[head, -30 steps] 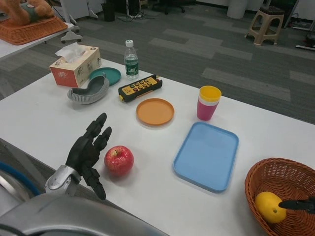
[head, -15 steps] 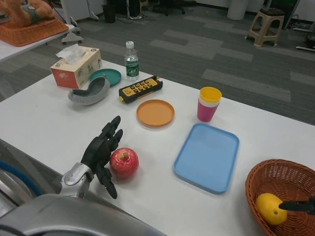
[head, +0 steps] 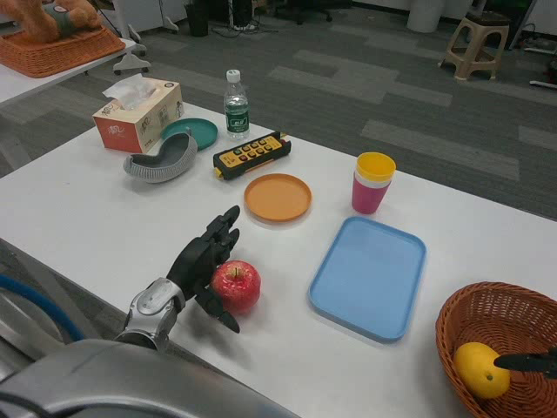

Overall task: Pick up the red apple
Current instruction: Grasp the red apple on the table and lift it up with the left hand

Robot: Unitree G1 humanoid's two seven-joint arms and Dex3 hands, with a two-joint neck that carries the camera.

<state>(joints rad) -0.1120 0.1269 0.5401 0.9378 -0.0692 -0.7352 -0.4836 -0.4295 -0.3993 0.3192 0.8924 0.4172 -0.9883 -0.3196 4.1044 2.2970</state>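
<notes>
The red apple [head: 236, 286] sits on the white counter [head: 78, 213] near its front edge, upright, stem dimple on top. The left hand [head: 207, 261] is right up against the apple's left side, fingers spread and stretched forward past it, thumb hooked down at the front of the fruit. Nothing is gripped: the hand is released, apparently touching the apple's flank but not wrapped around it.

Over at the far right, only the dark fingertips of the right hand [head: 526, 361] poke into view at the picture's edge, over a wicker basket [head: 470, 309], just beside a yellow fruit [head: 478, 369] lying inside. Too little of it shows to tell whether it is released or clenched.

Just beyond the apple lies an orange plate [head: 278, 197], and to the right a light blue tray [head: 369, 275]. Behind the tray stands a yellow cup nested in a pink cup [head: 372, 183]. Farther back on the left: a yellow and black remote [head: 252, 155], a water bottle [head: 236, 105], a teal plate [head: 191, 133], a grey curved dish [head: 160, 162] and a tissue box [head: 138, 114].
</notes>
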